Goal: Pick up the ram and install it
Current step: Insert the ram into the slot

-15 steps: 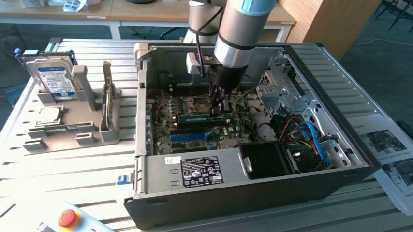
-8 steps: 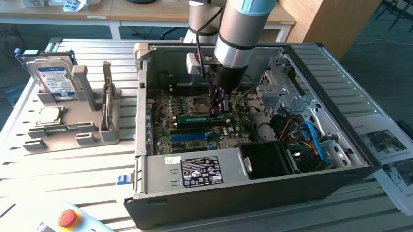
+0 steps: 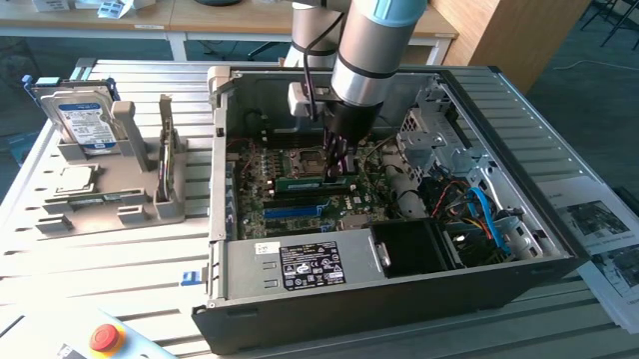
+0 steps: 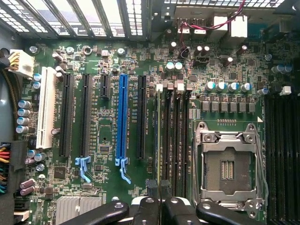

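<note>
1. Fingertips of the gripper point(image 3: 337, 173) are hard to tell apart in the exterior view, where they show dark against the motherboard point(image 3: 262, 196).
2. On the wrist view the two fingers point(image 4: 152, 191) sit pressed nearly together, clamped on the ram's thin upper edge; seen edge-on there, the stick is barely traceable.
3. The ram point(image 3: 311, 182) stands on edge inside the computer case point(image 3: 399, 303), just beside the CPU socket point(image 3: 304, 158); whether it is seated I cannot tell.
4. Its long axis runs from the exterior view's left to right, parallel to the blue slot point(image 3: 295, 212), with its green face towards the power supply point(image 3: 310, 265).
</note>
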Robot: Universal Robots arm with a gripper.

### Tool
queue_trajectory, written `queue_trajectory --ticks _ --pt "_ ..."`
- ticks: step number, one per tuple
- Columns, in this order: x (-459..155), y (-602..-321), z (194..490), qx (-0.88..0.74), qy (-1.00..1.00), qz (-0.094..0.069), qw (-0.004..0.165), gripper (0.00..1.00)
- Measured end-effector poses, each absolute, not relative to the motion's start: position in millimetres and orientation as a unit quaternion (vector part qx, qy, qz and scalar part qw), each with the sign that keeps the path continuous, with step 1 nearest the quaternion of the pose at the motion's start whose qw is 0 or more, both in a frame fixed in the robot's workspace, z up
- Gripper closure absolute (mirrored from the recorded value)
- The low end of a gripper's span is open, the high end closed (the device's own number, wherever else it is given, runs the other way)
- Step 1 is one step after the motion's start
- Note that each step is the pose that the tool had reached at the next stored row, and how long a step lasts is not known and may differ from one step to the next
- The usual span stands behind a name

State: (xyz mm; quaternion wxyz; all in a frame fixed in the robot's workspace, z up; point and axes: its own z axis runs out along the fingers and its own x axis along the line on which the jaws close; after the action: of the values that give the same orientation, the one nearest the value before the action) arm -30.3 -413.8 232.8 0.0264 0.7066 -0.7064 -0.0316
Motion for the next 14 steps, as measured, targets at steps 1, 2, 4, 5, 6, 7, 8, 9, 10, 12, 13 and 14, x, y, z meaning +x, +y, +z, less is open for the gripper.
queue_trajectory --ticks 1,2,4,5,6,7,8,9,10,12,13,14 --pt "-30.3 -413.8 232.5 0.707 -0.706 -0.032 0.026 0.88" --pt "-30.3 -413.8 232.4 0.707 -0.706 -0.032 0.026 0.88" --pt "-30.3 -413.8 232.4 0.707 -0.706 -0.032 0.026 0.88" --pt "-30.3 -413.8 232.3 0.707 -0.706 -0.032 0.026 0.88" --pt "-30.3 -413.8 232.3 0.707 -0.706 -0.032 0.026 0.88" --pt "-30.6 -413.7 232.3 0.707 -0.706 -0.032 0.026 0.88" --pt "-30.9 -413.7 232.3 0.707 -0.706 -0.031 0.026 0.88" --pt "-31.0 -413.7 232.3 0.707 -0.706 -0.031 0.026 0.88" --pt "-31.1 -413.7 232.3 0.707 -0.706 -0.031 0.026 0.88" --pt "-30.9 -414.0 232.1 0.707 -0.706 -0.031 0.026 0.88" --pt "-30.9 -414.0 232.1 0.707 -0.706 -0.031 0.026 0.88" --pt "-30.9 -414.0 232.1 0.706 -0.707 -0.031 0.026 0.88"
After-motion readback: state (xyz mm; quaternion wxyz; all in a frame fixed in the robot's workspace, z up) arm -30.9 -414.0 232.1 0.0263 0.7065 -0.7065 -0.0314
